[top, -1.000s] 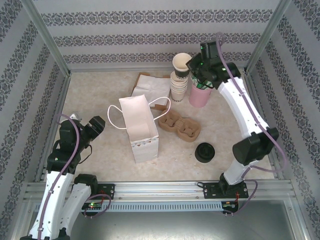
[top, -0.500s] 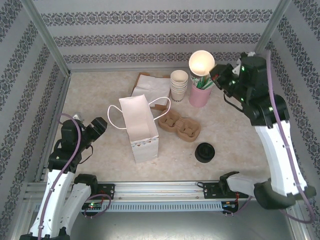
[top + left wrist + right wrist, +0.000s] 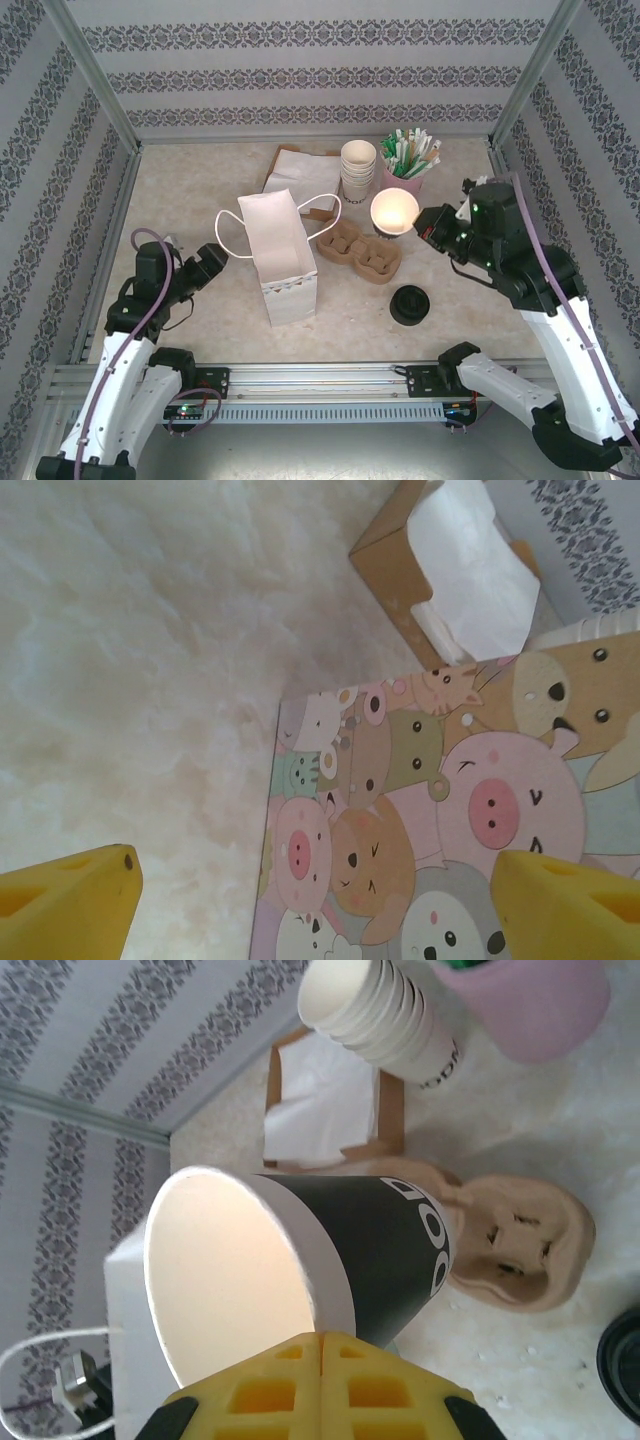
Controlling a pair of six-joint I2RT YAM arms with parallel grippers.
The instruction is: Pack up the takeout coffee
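The takeout coffee cup (image 3: 394,212), dark-bodied with white lettering and a cream inside, has no lid on it. It is held mouth up in the air over the cardboard cup carrier (image 3: 360,252). My right gripper (image 3: 425,222) is shut on its rim, and in the right wrist view the yellow gripper (image 3: 322,1345) pinches the cup (image 3: 390,1240) wall. The white paper bag (image 3: 283,260) stands open left of the carrier. My left gripper (image 3: 212,262) is open just left of the bag; its wrist view shows the gripper (image 3: 320,900) facing the bag's cartoon-animal side (image 3: 400,810).
A squat pile of black lids (image 3: 409,304) sits in front of the carrier. At the back stand a stack of paper cups (image 3: 357,172), a pink holder of stirrers (image 3: 405,165) and a brown napkin box (image 3: 300,170). Patterned walls close in three sides.
My right arm has carried the cup from the back, by the pink holder, down over the carrier. My left gripper has opened wider and moved closer to the bag.
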